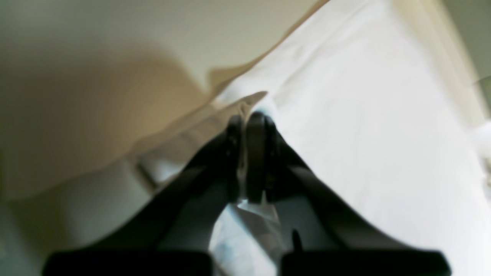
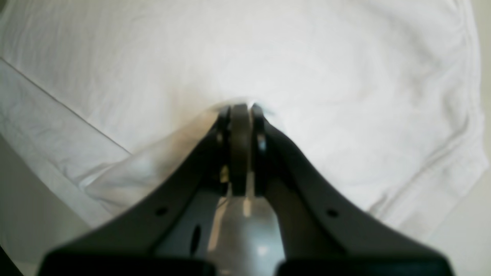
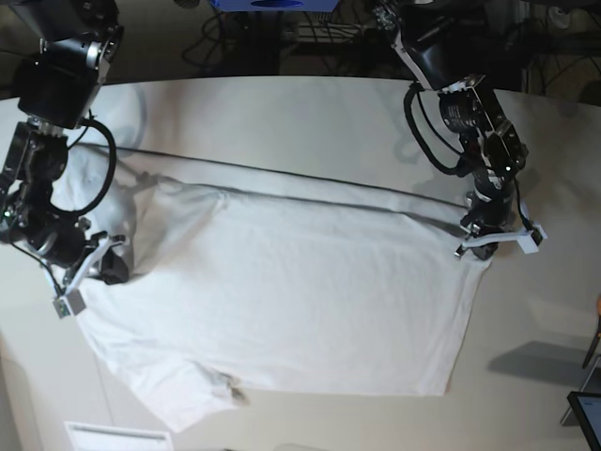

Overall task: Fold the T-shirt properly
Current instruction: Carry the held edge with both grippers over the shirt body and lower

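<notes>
T-shirt [image 3: 282, 301]: spread on bench [image 3: 282, 113].
Left claw [image 1: 251, 115]: pinched on its fabric edge.
Right claw [image 2: 239, 109]: pinched on fabric too.

The T-shirt [image 3: 291, 301], plain white and lightly creased, is lying spread almost flat between the two hands. Its far edge is being pulled into a taut straight line running from the right hand [image 3: 111, 268] to the left hand [image 3: 481, 237], each pinching a corner. A sleeve is bunching near the right hand.
</notes>
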Action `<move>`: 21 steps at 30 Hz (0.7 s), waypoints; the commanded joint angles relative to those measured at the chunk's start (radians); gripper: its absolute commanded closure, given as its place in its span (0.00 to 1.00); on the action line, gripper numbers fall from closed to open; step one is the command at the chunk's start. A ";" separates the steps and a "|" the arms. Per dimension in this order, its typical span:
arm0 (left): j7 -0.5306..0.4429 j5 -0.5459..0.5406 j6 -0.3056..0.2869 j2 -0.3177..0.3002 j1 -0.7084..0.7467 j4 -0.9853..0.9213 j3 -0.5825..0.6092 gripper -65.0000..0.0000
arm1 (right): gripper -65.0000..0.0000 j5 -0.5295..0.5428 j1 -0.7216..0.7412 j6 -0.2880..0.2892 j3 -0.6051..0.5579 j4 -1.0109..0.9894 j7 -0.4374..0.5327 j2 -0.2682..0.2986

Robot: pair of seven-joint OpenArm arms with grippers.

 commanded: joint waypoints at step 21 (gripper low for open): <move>-0.027 -0.204 0.028 -0.015 -0.020 -0.039 -0.001 0.99 | 1.00 0.021 0.065 0.003 0.001 -0.018 0.097 0.015</move>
